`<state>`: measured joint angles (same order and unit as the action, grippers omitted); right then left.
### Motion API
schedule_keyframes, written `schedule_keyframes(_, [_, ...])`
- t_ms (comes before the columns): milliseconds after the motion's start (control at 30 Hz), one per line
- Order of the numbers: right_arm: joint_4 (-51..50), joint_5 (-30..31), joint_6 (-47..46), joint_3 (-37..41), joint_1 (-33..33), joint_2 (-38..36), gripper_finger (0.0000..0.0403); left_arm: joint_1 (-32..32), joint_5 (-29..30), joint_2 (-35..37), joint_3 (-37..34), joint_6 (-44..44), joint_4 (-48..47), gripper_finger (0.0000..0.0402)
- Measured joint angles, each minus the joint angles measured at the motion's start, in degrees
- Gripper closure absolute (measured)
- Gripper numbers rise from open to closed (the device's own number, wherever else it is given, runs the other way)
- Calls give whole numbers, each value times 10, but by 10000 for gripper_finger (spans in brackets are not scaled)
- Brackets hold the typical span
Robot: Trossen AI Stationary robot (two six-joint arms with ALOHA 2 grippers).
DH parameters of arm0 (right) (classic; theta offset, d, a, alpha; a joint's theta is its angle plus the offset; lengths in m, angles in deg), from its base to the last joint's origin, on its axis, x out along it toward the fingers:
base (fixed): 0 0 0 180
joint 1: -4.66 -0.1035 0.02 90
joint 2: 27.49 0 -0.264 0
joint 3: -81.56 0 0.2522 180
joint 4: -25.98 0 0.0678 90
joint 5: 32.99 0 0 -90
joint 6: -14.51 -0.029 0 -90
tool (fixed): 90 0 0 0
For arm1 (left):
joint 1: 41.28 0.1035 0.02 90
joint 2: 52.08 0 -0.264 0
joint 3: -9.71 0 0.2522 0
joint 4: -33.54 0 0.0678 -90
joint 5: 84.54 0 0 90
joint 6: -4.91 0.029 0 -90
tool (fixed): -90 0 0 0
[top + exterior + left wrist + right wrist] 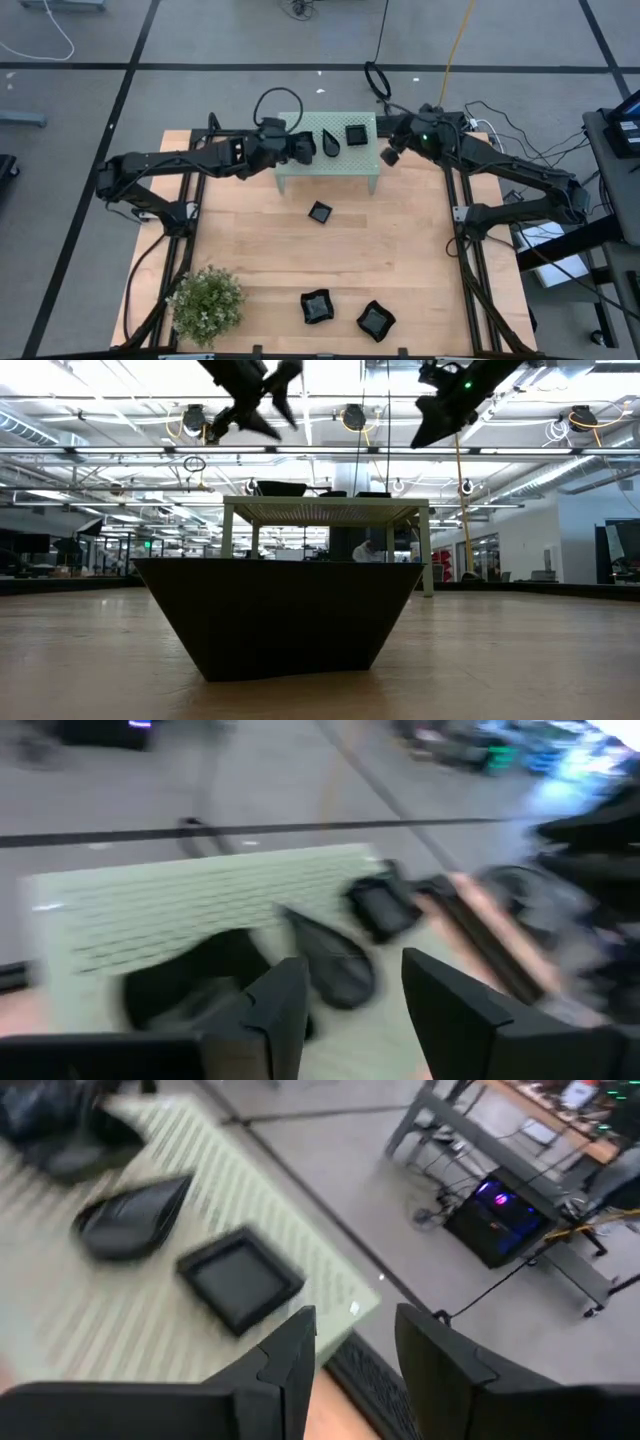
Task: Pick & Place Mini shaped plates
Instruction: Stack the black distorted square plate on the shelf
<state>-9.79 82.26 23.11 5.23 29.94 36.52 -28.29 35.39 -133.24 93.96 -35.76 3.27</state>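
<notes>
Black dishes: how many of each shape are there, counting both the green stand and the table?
Small square dishes: 2
Teardrop dish: 1
Larger wavy-edged dishes: 2
Dish on the stand, shape unclear: 1
Total: 6
</notes>
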Motion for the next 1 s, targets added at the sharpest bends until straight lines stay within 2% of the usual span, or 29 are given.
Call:
schedule_keyframes(133, [-71,-2,-12,0,-39,-31,273,-14,-73,3,0,19,-2,236])
schedule_keyframes(200, [-106,-29,-57,0,-59,-49,273,-21,-101,5,0,27,0,236])
schedule_keyframes(367, [-157,-197,-251,0,-94,-85,273,-37,-119,5,0,53,-1,236])
schedule_keyframes(467, [-184,-273,-336,0,-126,-89,273,-41,-119,5,0,67,-1,236])
schedule_keyframes(667, [-232,-290,-418,0,-243,-71,273,-50,-137,5,0,93,-26,236])
schedule_keyframes(733, [-232,-289,-441,0,-277,-67,273,-53,-188,5,0,94,-38,236])
schedule_keyframes(900, [-199,-283,-502,0,-336,-58,273,-77,-366,-2,0,107,-101,236])
schedule_keyframes(1000, [-173,-283,-514,0,-356,-53,273,-111,-414,-14,-4,146,-156,236])
